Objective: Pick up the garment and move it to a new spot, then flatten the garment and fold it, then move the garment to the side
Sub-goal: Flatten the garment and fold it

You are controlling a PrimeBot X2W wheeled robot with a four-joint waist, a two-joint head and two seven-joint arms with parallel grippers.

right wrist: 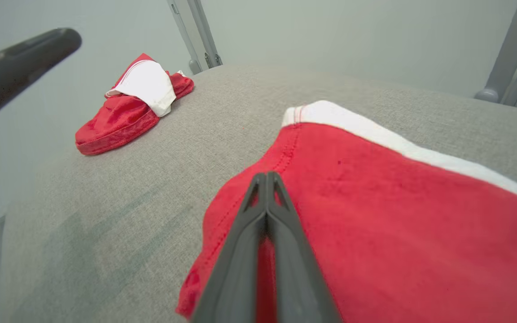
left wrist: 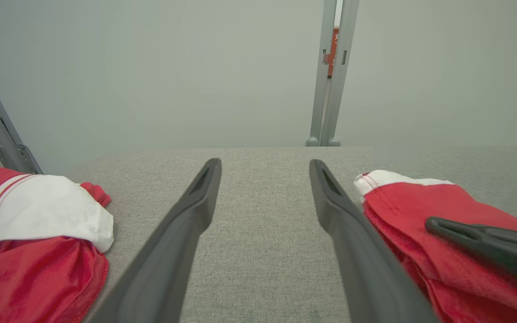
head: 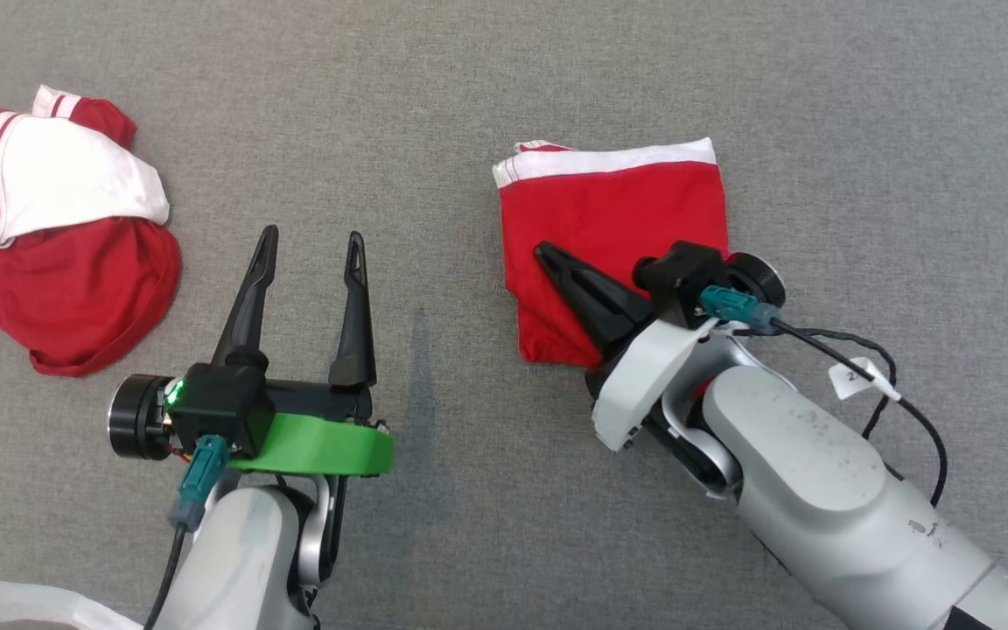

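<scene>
Much grey surface [head: 469, 96] surrounds the folded garment [head: 613, 223].

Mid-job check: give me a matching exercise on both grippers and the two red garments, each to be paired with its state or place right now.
Column one:
1. left gripper
2. right gripper
3. folded garment
4. crumpled garment

Column two:
A. bunched up, at the robot's far left
B. shut, fingers pressed together
C. open, fingers spread apart
D. lying flat, white band along its far edge

Pairs: 1-C; 2-B; 3-D; 4-A
</scene>
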